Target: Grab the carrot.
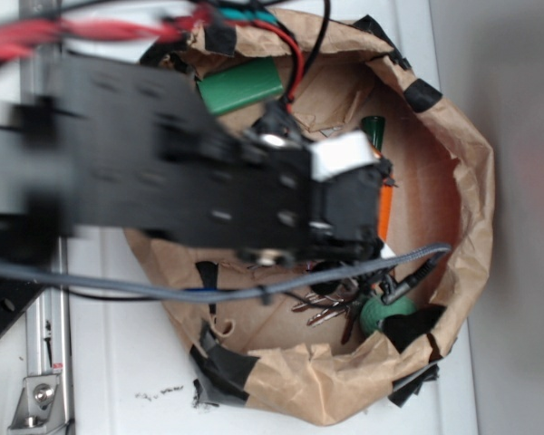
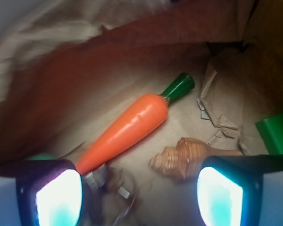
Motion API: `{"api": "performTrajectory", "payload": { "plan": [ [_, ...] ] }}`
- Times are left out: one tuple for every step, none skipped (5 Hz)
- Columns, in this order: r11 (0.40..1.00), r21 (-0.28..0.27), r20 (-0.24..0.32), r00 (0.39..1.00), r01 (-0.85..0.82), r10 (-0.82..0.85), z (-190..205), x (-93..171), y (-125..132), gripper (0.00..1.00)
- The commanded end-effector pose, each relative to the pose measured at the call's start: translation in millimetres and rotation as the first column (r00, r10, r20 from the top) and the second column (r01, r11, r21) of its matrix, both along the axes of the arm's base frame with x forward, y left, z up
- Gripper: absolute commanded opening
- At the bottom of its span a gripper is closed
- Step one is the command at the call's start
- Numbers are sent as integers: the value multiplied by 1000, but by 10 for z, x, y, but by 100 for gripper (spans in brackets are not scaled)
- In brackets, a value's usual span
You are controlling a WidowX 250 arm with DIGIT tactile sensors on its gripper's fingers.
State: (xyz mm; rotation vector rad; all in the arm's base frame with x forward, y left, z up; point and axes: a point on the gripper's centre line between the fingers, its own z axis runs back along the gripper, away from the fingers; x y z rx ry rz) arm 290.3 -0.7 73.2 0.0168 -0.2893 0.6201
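The carrot [image 2: 129, 129] lies flat on the floor of the brown paper bag [image 1: 453, 163], which sits on the white counter [image 1: 118, 362] with its mouth rolled open. In the wrist view the carrot runs on a diagonal — dark green stem cap up and away, tapered tip down toward the near pad of the gripper [image 2: 139, 195]. The gripper is spread wide and holds nothing; its two pads show at the lower corners of that view, with the carrot's tip just beside the left-hand one and the body of the carrot off to one side of the gap, not centred in it.

To do the grab well, I judge the gripper should shift so the thick middle of the carrot sits between the pads, and turn so the pads close across the carrot, not along it. The surface looks glossy and tapered, so a pinch near the tip would likely squirt it out — the fat part is safer.

The tan seashell [image 2: 184, 157] rests just beside the carrot inside the gap and could get caught in the closing. A green block [image 2: 277, 132] lies at the bag's wall, and a bunch of keys [image 1: 331, 308] lies near the carrot's tip.

No brand, label or writing can be read in either view.
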Motion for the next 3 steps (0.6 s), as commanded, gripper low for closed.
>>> {"api": "performTrajectory", "payload": {
  "plan": [
    [1000, -8, 70, 997, 22, -21, 209, 118, -12, 100],
    [1000, -8, 70, 997, 22, -21, 209, 118, -12, 100],
    [999, 3, 125, 992, -34, 33, -59, 274, 166, 100]
  ]
}}
